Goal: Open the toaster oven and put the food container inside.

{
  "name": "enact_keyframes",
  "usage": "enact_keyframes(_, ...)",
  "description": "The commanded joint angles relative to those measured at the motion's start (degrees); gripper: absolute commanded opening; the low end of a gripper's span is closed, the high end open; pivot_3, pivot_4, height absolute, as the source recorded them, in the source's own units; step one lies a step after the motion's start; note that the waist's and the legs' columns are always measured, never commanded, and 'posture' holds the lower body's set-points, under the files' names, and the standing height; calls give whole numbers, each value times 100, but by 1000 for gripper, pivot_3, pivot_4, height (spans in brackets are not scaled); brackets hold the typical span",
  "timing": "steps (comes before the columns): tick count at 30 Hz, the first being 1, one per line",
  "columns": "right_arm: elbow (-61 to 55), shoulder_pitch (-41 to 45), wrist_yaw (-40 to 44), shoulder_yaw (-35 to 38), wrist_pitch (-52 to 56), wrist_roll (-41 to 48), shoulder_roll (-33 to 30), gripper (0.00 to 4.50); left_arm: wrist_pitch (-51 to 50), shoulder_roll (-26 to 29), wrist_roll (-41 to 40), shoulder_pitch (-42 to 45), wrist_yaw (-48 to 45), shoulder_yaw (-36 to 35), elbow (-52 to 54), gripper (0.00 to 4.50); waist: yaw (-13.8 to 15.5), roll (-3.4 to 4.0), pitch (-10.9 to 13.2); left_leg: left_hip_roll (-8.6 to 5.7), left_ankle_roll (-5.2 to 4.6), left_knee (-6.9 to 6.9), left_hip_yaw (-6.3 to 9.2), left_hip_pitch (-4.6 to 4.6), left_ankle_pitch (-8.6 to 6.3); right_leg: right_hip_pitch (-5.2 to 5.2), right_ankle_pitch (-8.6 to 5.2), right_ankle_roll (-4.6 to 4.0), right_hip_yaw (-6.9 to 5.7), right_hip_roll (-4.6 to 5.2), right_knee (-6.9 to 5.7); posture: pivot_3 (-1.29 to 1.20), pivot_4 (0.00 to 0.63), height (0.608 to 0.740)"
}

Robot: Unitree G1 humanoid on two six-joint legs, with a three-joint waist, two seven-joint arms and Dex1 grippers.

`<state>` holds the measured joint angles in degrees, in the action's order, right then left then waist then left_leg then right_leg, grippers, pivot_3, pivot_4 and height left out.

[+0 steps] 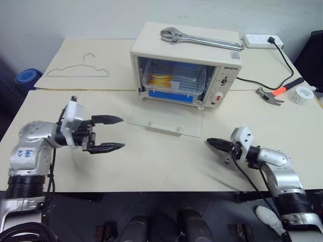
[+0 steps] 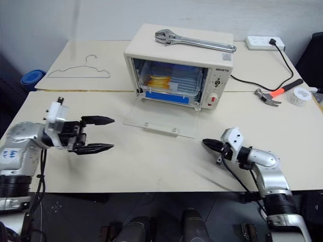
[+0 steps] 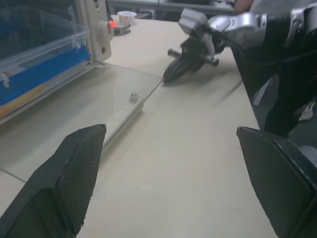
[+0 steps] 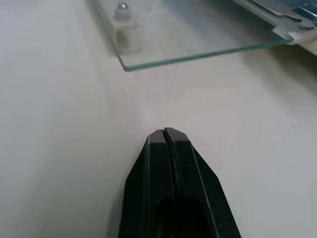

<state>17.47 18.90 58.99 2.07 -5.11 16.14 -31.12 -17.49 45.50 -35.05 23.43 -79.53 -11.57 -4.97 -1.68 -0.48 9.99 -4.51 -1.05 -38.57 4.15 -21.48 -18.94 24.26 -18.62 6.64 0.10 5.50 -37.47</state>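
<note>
With its glass drop-down door [image 1: 166, 119] lying flat on the beige table [image 1: 151, 166], one cream-white boxy toaster oven [image 1: 224, 68] stands open, and one clear rectangular plastic food container [image 1: 174, 78] with yellow-orange food sits inside on the rack, a blue strip along its lower front edge

Count on the oven front: two knobs, one red button [image 1: 219, 98]. One silver adjustable wrench [image 1: 199, 39] lies on the oven roof

Two grippers, both over the table in front of the oven, well apart from each other:
- left gripper [image 1: 115, 133]: two black fingers spread wide, empty, pointing across toward the door's near edge
- right gripper [image 1: 212, 142]: fingers pressed together, nothing between them, tip near the door's near-right corner, not touching it

Rest of the table: one wire clothes hanger [image 1: 81, 70] far left, one white power strip [image 1: 261, 40] with one black cable, one hammer with an orange-and-black handle [image 1: 277, 92], one white tape roll [image 1: 302, 95] just beside the hammer, one blue round object [image 1: 28, 78] off the table's left edge
</note>
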Motion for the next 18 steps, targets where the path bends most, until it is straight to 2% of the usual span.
enact_keyframes(1, -282, 201, -68, 252, -126, 468, 312, 0, -234, 7, -349, -230, 262, -464, 223, 4454, 5, 1, 0, 0, 0, -1, 0, 0, 0, 0, 0, 0, 0, 0, 0, 0, 150, 740)
enact_keyframes(4, -745, 276, -129, 609, 116, 1178, 604, 0, 7, -130, -245, -430, 553, -698, 143, 4454, 17, 1, 0, 1, 1, -3, 2, 0, -1, -1, 0, 0, -2, 0, 0, 0, 150, 740)
enact_keyframes(8, -1234, 356, -365, 895, 500, 1681, 708, 0, 140, -356, -192, -530, 1069, -913, 103, 4454, 42, 1, 0, -1, 0, -7, 3, -1, -1, -5, 0, 0, -4, 1, 2, 0, 150, 740)
enact_keyframes(13, -1990, 509, -512, 1162, 1205, 2340, 469, 0, 498, -527, 36, -865, 1374, -968, 74, 4454, 35, 2, 0, 0, 3, -1, 5, 0, -3, -3, 1, -1, -5, 1, 2, 0, 150, 740)
enact_keyframes(16, -2316, 257, -33, 1114, 1326, 2292, -11, 585, 764, -469, 301, -1157, 1453, -944, 12, 4500, 34, 2, 0, 1, 3, 4, 5, 0, -3, -3, 1, -1, -4, 0, 4, 0, 150, 740)
enact_keyframes(18, -2388, -58, 427, 1020, 1104, 2031, -389, 1253, 993, -430, 448, -1398, 1408, -984, -134, 4500, 41, 1, 0, 1, 2, 10, 5, 0, -3, -3, 0, -1, -4, 0, 7, 0, 150, 740)
